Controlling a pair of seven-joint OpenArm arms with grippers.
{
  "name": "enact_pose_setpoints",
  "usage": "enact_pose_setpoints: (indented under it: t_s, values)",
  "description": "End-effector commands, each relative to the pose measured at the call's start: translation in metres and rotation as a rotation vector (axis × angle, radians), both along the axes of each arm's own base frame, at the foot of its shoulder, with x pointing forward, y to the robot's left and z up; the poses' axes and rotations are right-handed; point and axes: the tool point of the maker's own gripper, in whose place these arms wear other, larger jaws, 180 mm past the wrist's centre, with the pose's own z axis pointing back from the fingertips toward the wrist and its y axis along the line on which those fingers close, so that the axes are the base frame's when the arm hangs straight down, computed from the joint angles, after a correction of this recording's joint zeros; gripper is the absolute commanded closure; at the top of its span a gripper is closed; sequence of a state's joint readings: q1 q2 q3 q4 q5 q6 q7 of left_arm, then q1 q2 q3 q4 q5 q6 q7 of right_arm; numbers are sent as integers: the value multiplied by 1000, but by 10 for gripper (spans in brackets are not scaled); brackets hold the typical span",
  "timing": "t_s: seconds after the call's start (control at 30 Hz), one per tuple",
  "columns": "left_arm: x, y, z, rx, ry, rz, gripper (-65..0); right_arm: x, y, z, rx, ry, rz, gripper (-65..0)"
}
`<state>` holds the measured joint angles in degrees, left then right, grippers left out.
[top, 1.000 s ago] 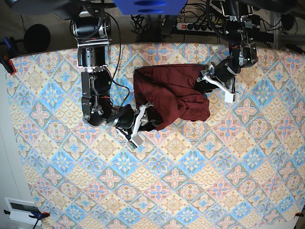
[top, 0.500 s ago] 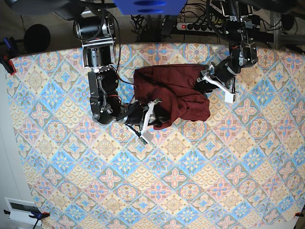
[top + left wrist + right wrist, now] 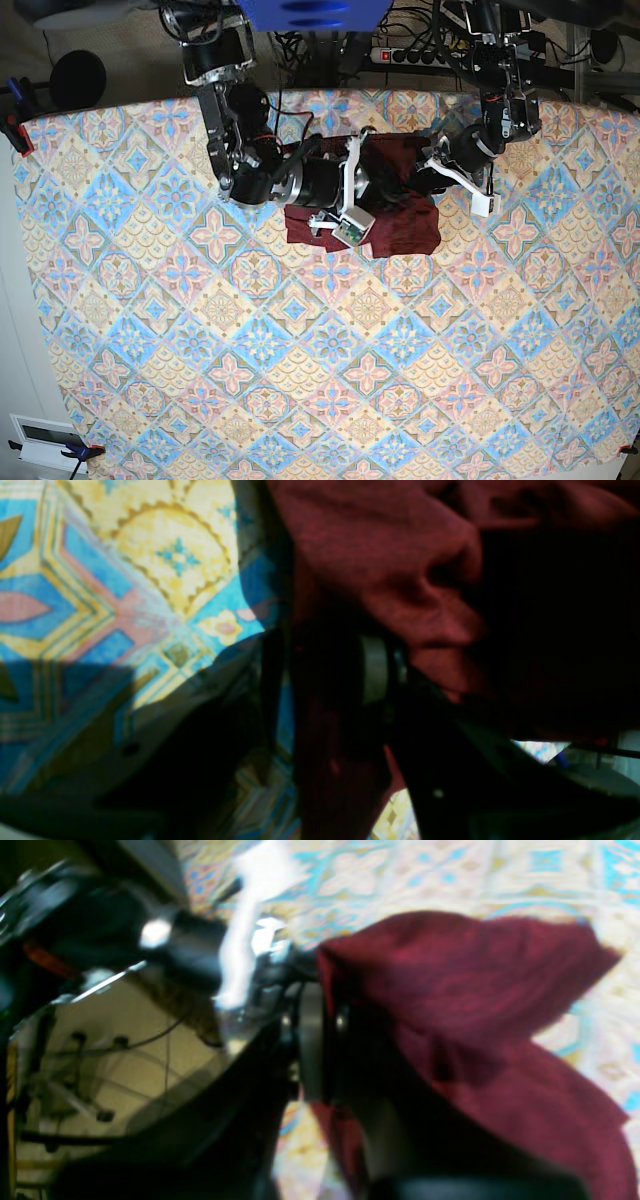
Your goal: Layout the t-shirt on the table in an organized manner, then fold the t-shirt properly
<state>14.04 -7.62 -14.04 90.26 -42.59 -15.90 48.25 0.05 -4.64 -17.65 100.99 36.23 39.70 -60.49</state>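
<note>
— Over on the far side of the table (image 3: 200, 330), what do you see, going from left to right in the overhead view?

— First comes the right arm, reaching in from the top edge and lying across the patterned cloth. Its right gripper (image 3: 352, 190) sits over the middle of the t-shirt (image 3: 405, 225), with its white finger parts just above the garment's near edge. The right wrist view, though blurred, shows the jaws drawn together with maroon fabric (image 3: 450, 990) pinched between them, so it is clamped on the t-shirt.

— And the t-shirt itself?

— It lies bunched in a dark maroon heap near the table's far edge, roughly central, partly hidden under the right arm. Folds and creases show in it; it is not spread flat.

— Further right?

— The left gripper (image 3: 455, 172) rests at the t-shirt's right-hand end, one white finger (image 3: 470, 190) lying out over the table beside the cloth. In the left wrist view the maroon fabric (image 3: 390, 570) fills the frame close to the dark fingers, and a strip of it hangs down between them. Whether that gripper is pinching the cloth or merely standing apart around it, I cannot tell.

— Behind the table?

— A power strip (image 3: 405, 55) and cables.
</note>
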Motion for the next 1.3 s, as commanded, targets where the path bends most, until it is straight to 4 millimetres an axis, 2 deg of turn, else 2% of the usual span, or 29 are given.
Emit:
enact_pose_setpoints:
  t_s: [0.0, 0.03, 0.2, 0.27, 0.37, 0.47, 0.63, 0.77, 0.9, 1.0, 1.1, 1.2, 1.27]
  values:
    - [-4, 0, -2, 10, 22, -16, -209, -4, 9, 21, 73, -40, 13, -8]
    - [-2, 1, -1, 11, 17, -16, -209, -10, 11, 20, 66, -37, 21, -8]
    - [6, 12, 18, -66, -21, -17, -209, -13, 6, 14, 11, -64, 18, -8]
    - [9, 20, 28, -118, -39, -8, -209, -14, 1, 7, -16, -63, 26, -8]
    - [14, 38, 38, -162, -57, 28, -209, -19, 5, 5, -30, -69, 50, -8]
    - [17, 50, 45, -185, -74, 68, -209, -21, 1, -8, -133, -109, 90, -8]
    - [14, 70, 46, -173, -83, 126, -209, -42, 7, -27, -244, -148, 183, -8]
    - [14, 70, 46, -173, -83, 128, -209, -59, 23, -34, -289, -188, 285, -11]
    - [15, 71, 48, -171, -88, 129, -209, -68, 33, -55, -418, -269, 400, -55]
    - [16, 69, 48, -172, -89, 124, -209, -72, 30, -70, -507, -309, 434, -94]
    - [16, 68, 49, -174, -92, 121, -209, -73, 27, -76, -564, -354, 450, -125]
    - [20, 64, 63, -160, -131, 97, -209, -74, 24, -77, -576, -364, 455, -134]
    - [21, 49, 75, -151, -158, 38, -209, -80, 13, -88, -616, -369, 485, -133]
